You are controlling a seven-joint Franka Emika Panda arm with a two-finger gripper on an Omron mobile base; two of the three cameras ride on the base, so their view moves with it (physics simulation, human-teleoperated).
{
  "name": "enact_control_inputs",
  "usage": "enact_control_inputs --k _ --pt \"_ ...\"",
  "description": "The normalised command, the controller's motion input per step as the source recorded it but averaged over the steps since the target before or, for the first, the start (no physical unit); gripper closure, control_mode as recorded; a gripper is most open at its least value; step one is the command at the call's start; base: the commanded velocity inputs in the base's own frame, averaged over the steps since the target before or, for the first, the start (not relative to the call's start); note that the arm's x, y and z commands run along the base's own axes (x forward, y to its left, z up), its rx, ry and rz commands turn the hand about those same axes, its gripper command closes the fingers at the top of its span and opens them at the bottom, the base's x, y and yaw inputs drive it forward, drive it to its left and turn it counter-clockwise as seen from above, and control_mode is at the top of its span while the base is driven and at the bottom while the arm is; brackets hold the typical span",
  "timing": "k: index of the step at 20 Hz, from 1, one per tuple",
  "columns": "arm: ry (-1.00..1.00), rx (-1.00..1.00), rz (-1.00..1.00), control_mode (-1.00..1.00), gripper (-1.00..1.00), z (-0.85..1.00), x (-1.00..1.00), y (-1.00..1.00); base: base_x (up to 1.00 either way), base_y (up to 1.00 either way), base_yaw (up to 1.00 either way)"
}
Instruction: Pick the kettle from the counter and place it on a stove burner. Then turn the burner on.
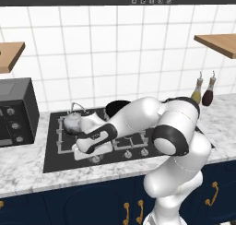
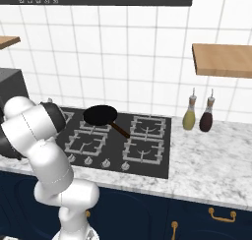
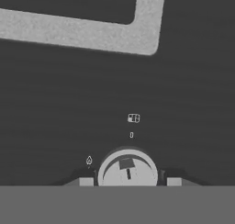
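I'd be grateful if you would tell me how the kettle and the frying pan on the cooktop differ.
The kettle is silver-grey, squat and rounded; the frying pan is black, flat and wide. The kettle has a thin arched handle over its top; the frying pan has a straight handle pointing toward the front right. Both sit on the black cooktop.
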Motion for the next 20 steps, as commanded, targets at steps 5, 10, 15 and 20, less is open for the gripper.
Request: enact_control_inputs --k 5,10,15,20 --pt "-0.06 0.00 0.33 -1.00 1.00 -0.16 -0.20 0.00 0.00 0.00 0.00" --pt "-0.06 0.00 0.30 -1.00 1.00 -0.13 -0.19 0.00 0.00 0.00 0.00" --pt "-0.02 0.00 0.26 -1.00 1.00 -0.06 -0.16 0.00 0.00 0.00 0.00" --pt "0.00 0.00 0.24 -1.00 1.00 0.00 -0.06 0.00 0.00 0.00 0.00"
